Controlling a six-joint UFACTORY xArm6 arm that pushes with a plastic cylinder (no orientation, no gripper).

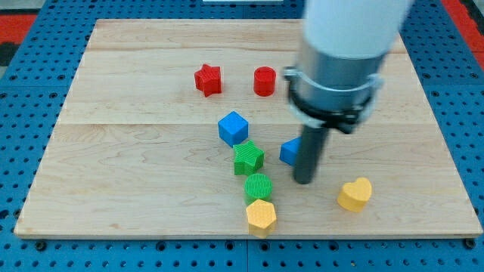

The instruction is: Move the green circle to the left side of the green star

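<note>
The wooden board [113, 151] filled most of the view, lying on a blue pegboard surface [23, 91] that showed on the left, the right and along the near edge. The arm's white and grey body [340, 53] came down from the far right and covered part of the board's far right area. Below it hung the dark rod, and my tip [303, 180] sat on the board right of centre. No claw was fitted, only the rod, so spread or pressed together did not apply.

The blue cube [233, 128] sat near the centre. The green star [248, 159] lay just nearer than it and a little to the right, close to it; contact between them could not be made out. The green circle [258, 187] sat directly on the near side of the star, touching or almost touching it, not on its left. The yellow hexagon [262, 216] was against the circle's near side, close to the board's near edge.

A second blue block [290, 152] sat right of the star, partly hidden by the rod, shape unclear. My tip was just near-right of that block and right of the green circle, apart from the circle.

The yellow heart [355, 194] lay to the right of the tip, well apart. The red star [208, 79] and red cylinder [265, 81] sat far of centre, side by side with a gap.
</note>
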